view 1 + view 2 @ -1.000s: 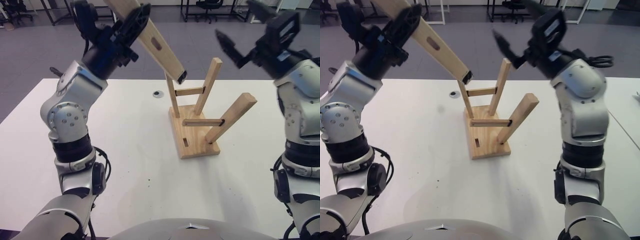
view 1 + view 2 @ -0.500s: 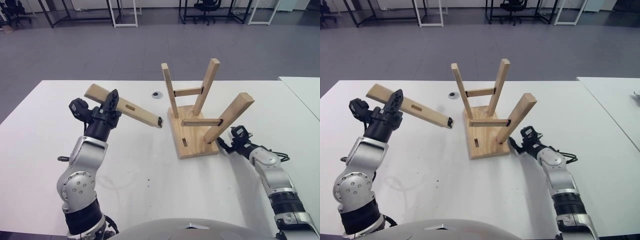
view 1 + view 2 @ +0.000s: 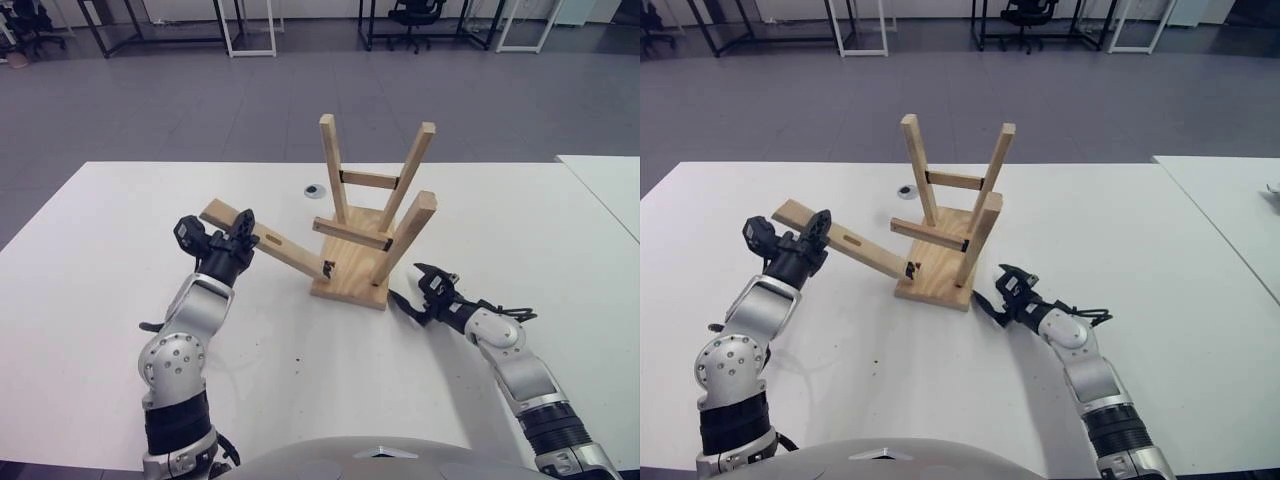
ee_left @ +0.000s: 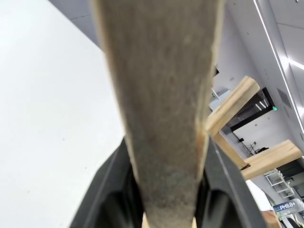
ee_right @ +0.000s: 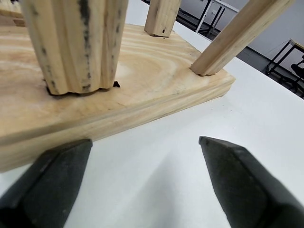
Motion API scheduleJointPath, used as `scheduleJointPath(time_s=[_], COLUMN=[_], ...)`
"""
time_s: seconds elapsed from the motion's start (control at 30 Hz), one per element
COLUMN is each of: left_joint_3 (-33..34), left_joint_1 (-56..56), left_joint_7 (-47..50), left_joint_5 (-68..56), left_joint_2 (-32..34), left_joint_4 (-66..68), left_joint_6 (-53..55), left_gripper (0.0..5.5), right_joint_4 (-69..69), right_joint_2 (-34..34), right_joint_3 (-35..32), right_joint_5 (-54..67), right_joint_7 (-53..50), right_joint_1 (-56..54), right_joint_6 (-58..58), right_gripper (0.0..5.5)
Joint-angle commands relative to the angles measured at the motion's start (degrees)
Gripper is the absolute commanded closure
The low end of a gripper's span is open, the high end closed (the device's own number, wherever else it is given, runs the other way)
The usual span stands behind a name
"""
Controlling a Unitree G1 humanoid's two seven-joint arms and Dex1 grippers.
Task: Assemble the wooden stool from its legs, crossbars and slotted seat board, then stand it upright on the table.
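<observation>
The stool lies upside down on the white table, its seat board (image 3: 352, 288) flat and three legs with two crossbars (image 3: 351, 233) pointing up. My left gripper (image 3: 236, 245) is shut on the loose fourth leg (image 3: 283, 251), and its fingers (image 4: 115, 188) press both sides of the wood. That leg slants down to the right, its dark tip touching the board's left edge. My right gripper (image 3: 417, 296) is open, low over the table by the board's right corner, with the board edge (image 5: 128, 111) just beyond its fingertips (image 5: 57, 175).
A small round grommet (image 3: 316, 189) sits in the table behind the stool. A second white table (image 3: 610, 190) stands to the right. Bare tabletop lies in front of the stool and to the far left.
Both arms came down from high up to table level. The leg's tip dropped onto the seat board. The stool turned and slid left, and my right gripper followed its corner.
</observation>
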Motion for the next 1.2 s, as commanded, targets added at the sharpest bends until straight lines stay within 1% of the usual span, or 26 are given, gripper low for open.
scheduleJointPath(time_s=[0.03, 0.13, 0.23, 0.33, 0.4, 0.47, 0.57, 0.67, 0.7, 0.77, 0.83, 0.9, 0.93, 0.97, 1.1, 1.17, 1.2], left_joint_3=[-2.0, -3.3, -4.2, -6.5, -13.0, -16.2, -17.8, -18.0, -17.8, -17.1, -16.8, -16.7, -16.7, -17.0, -17.6, -17.8, -18.2], left_joint_1=[-2.7, -3.1, -3.1, -2.8, -3.6, -4.8, -4.7, -5.1, -5.3, -5.6, -6.2, -6.9, -7.1, -7.2, -7.5, -8.0, -7.9], left_joint_7=[-2.8, -4.3, -4.7, -4.4, -1.2, 0.6, 1.2, 1.8, 1.8, 1.5, 1.3, 1.3, 1.2, 1.0, 0.2, 0.2, 0.1], left_joint_5=[5.8, 9.8, 11.2, 13.6, 20.2, 23.2, 25.5, 26.3, 26.5, 26.9, 27.1, 27.4, 27.6, 27.8, 29.1, 29.9, 30.4], left_joint_2=[2.3, 3.6, 3.6, 4.1, 6.5, 6.8, 6.0, 5.0, 4.8, 4.5, 3.9, 3.4, 3.2, 3.1, 2.1, 1.9, 1.8], left_joint_4=[3.5, 4.0, 3.2, 2.1, 0.0, -1.4, -3.2, -4.5, -4.8, -5.0, -4.8, -4.7, -4.7, -4.6, -4.2, -4.3, -4.4], left_joint_6=[-0.6, -1.0, -0.3, 1.2, 5.7, 8.5, 10.1, 11.3, 11.7, 12.3, 12.5, 12.7, 12.7, 12.7, 12.9, 12.9, 12.9], left_gripper=[4.47, 4.47, 4.47, 4.47, 4.47, 4.47, 4.47, 4.47, 4.47, 4.47, 4.47, 4.47, 4.47, 4.47, 4.47, 4.47, 4.47], right_joint_4=[1.4, 1.9, 2.0, 1.6, -6.3, -12.3, -18.5, -25.3, -27.9, -34.7, -39.5, -43.0, -44.7, -45.7, -46.9, -47.8, -47.9], right_joint_2=[0.1, 0.0, 0.1, 0.1, 0.7, 0.9, 0.8, 1.5, 2.2, 4.8, 5.8, 5.5, 5.6, 5.9, 5.1, 3.3, 1.0], right_joint_3=[0.4, 0.6, 0.5, 0.7, -3.9, -7.1, -9.8, -12.8, -14.6, -20.9, -27.8, -30.2, -28.6, -25.5, -11.6, -4.2, 0.5], right_joint_5=[-1.4, -2.0, -2.4, -2.8, 1.8, 4.6, 7.3, 11.7, 14.6, 26.9, 41.5, 53.5, 55.8, 55.1, 44.6, 38.7, 34.7], right_joint_7=[-0.4, -0.7, -1.0, -1.1, -2.4, -3.3, -4.1, -5.1, -5.8, -8.4, -13.4, -20.0, -23.2, -26.0, -36.9, -41.8, -42.3], right_joint_1=[-0.2, 0.6, 1.0, 1.4, 4.4, 5.9, 5.7, 5.6, 5.5, 4.3, 0.3, -6.0, -9.3, -12.4, -24.2, -30.4, -33.6], right_joint_6=[-0.5, -1.2, -1.4, -1.4, 1.1, 3.8, 8.7, 13.6, 15.4, 20.3, 24.2, 27.0, 28.7, 30.9, 41.1, 50.2, 54.1], right_gripper=[1.29, 1.29, 1.29, 1.29, 1.29, 1.29, 1.29, 1.29, 1.29, 1.29, 1.29, 1.29, 1.29, 1.29, 1.29, 1.29, 1.29])
